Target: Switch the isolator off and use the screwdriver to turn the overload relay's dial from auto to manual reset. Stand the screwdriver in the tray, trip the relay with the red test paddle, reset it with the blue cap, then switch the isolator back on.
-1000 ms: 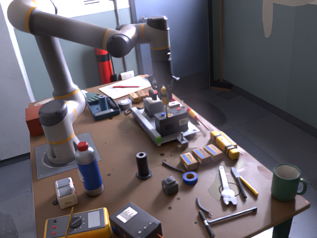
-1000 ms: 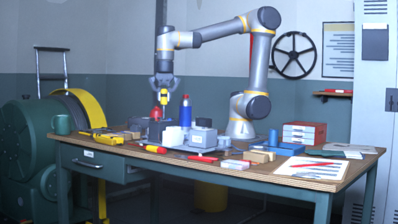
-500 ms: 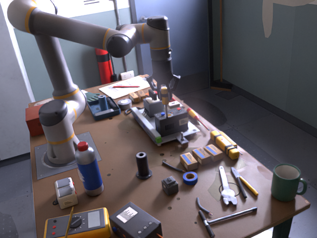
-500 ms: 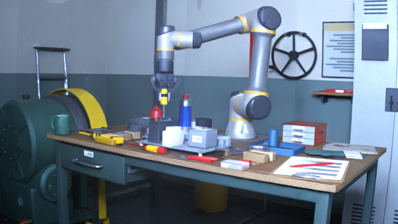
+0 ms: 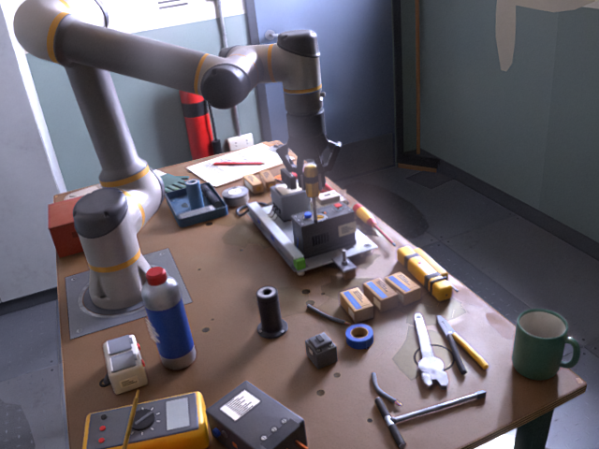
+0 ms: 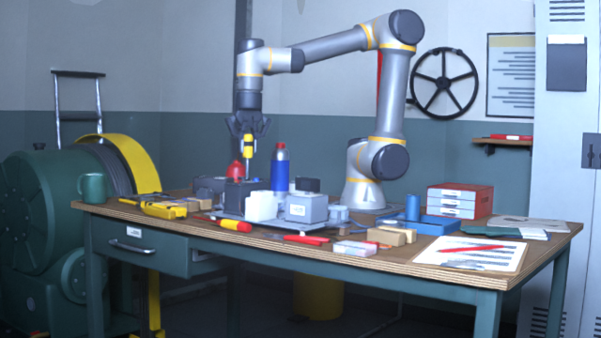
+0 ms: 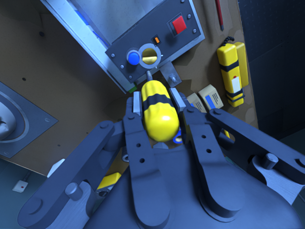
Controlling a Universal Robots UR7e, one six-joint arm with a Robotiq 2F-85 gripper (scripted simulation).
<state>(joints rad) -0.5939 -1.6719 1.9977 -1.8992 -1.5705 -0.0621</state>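
Note:
The yellow-and-black screwdriver stands upright with its blade tip down at the gold dial on top of the dark overload relay. A blue cap sits just beside the dial, and a red square paddle lies further along the same face. The relay is mounted on a grey plate with the isolator behind it. The blue tray lies toward the arm's base. My gripper is closed around the screwdriver's handle.
Behind the work a clipboard with a red pen lies by the wall. A second, red-and-yellow screwdriver lies right of the plate. Small boxes, a yellow tester, a black post, a spray bottle and a green mug crowd the near bench.

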